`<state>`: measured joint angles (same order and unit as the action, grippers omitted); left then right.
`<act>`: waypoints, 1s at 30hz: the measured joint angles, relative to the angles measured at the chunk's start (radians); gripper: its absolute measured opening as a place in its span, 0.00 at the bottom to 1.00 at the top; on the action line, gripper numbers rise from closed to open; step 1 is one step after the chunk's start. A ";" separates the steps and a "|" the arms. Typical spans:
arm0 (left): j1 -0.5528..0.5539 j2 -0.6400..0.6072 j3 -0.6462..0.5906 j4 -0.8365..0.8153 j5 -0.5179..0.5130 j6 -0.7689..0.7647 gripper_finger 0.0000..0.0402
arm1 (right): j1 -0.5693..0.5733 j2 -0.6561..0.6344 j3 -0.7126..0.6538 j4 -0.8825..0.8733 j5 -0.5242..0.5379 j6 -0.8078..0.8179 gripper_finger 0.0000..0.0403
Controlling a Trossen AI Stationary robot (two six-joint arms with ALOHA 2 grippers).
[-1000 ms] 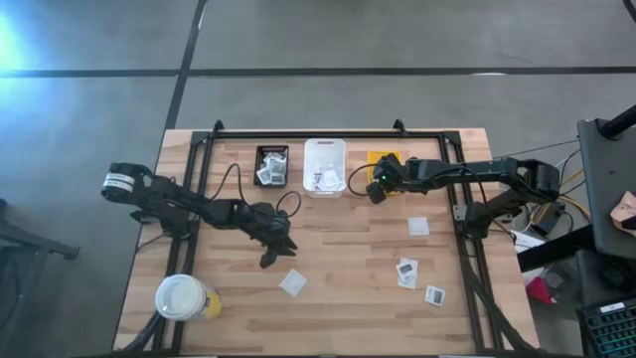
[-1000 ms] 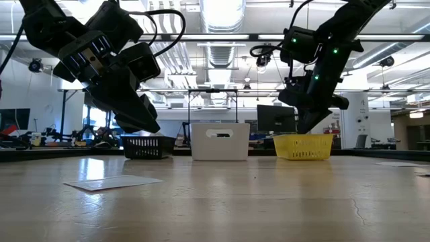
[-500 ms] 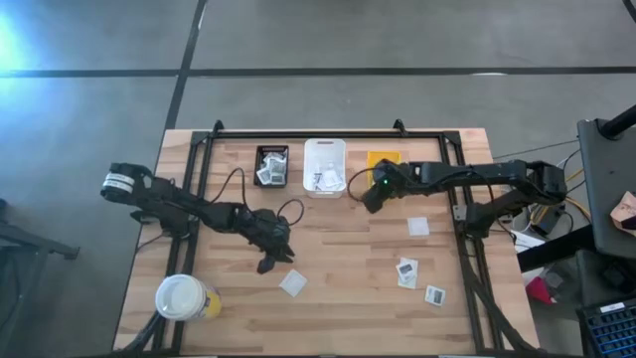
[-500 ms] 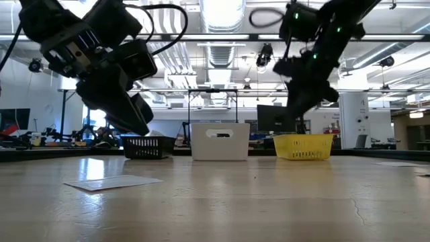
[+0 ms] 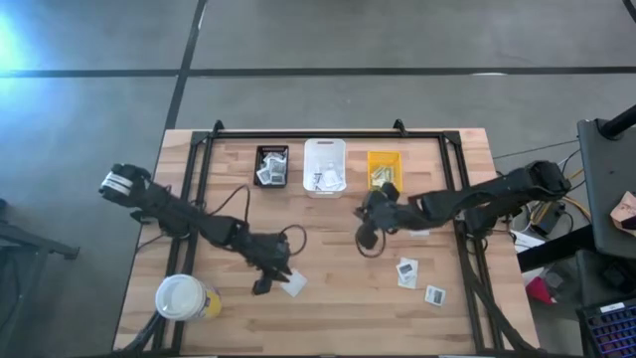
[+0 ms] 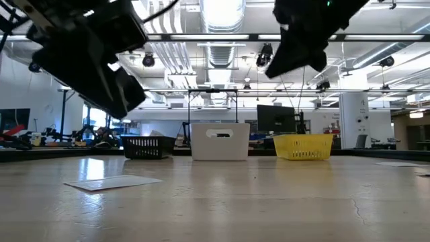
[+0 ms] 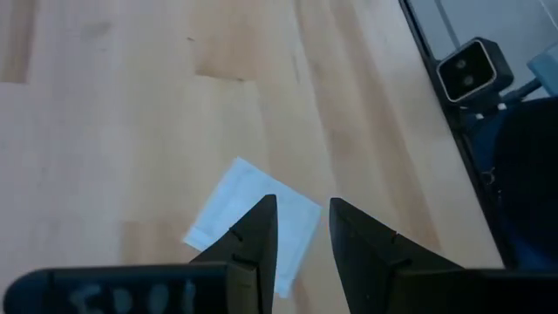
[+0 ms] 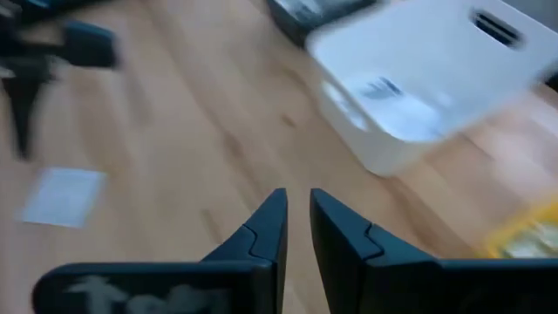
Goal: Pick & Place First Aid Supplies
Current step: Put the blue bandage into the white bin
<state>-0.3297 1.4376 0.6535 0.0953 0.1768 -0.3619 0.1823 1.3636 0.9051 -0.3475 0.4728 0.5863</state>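
One white square packet (image 5: 294, 283) of the first aid supplies lies flat on the wooden table (image 5: 338, 318). It also shows in the low view (image 6: 111, 181) and the left wrist view (image 7: 253, 222). My left gripper (image 5: 262, 286) hovers just left of it, open and holding nothing (image 7: 302, 228). My right gripper (image 5: 364, 242) hangs over the table's middle, raised, its fingers narrowly open and holding nothing (image 8: 297, 218). Three more packets (image 5: 407, 270) (image 5: 434, 294) lie near the right front. At the far edge stand a black bin (image 5: 271, 166), a white bin (image 5: 325, 166) and a yellow bin (image 5: 384, 167), each with packets inside.
A large white-lidded cup (image 5: 182, 296) stands at the near left corner. A black frame (image 5: 328, 132) runs along the table's far edge and down both sides. Bare wood lies between the two grippers and along the near edge.
My right gripper has swung from the yellow bin toward the table's near edge and left, ending over the table's middle, and has risen. My left gripper has moved toward the near edge, rising a little, up to the white packet, which has not moved.
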 joint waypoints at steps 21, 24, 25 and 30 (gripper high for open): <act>-0.212 0.038 -0.007 -0.012 -0.368 -0.098 0.25 | 0.263 0.226 0.070 0.328 -0.001 -0.103 0.09; -0.213 0.063 -0.014 -0.014 -0.365 -0.121 0.25 | 0.277 0.296 0.135 0.330 -0.001 -0.144 0.09; -0.215 0.073 -0.016 -0.013 -0.363 -0.121 0.25 | 0.279 0.320 0.158 0.328 -0.001 -0.164 0.09; -0.215 0.095 -0.018 -0.006 -0.360 -0.130 0.25 | 0.283 0.422 0.264 0.279 -0.002 -0.285 0.09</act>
<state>-0.5449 1.5329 0.6357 0.0888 -0.1834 -0.4917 0.4652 1.7853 1.1693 -0.0685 0.4708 0.3015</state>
